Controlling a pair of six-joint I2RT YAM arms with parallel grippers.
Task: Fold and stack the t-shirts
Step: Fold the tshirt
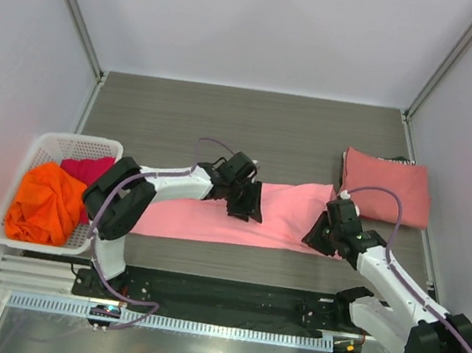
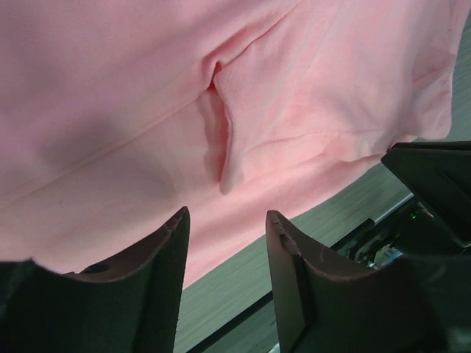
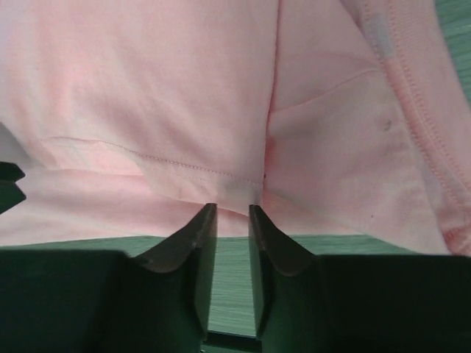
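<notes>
The light pink t-shirt (image 1: pixel 288 213) lies folded into a long strip across the middle of the table. My left gripper (image 1: pixel 248 205) hovers over the strip's middle with its jaws open and nothing between them; in the left wrist view (image 2: pixel 224 217) the pink cloth (image 2: pixel 147 88) and its near edge show past the tips. My right gripper (image 1: pixel 315 240) is at the strip's right end, by the near edge. In the right wrist view (image 3: pixel 232 209) its jaws stand narrowly apart over bare table, tips at the shirt's hem (image 3: pixel 184 165). A darker salmon-red t-shirt (image 1: pixel 387 188) lies folded at the right.
A white lattice basket (image 1: pixel 45 144) stands at the left edge and holds an orange t-shirt (image 1: pixel 44 201) and a magenta one (image 1: pixel 88 169). A black rail (image 1: pixel 226 299) runs along the near edge. The right arm's black body (image 2: pixel 434 191) shows in the left wrist view.
</notes>
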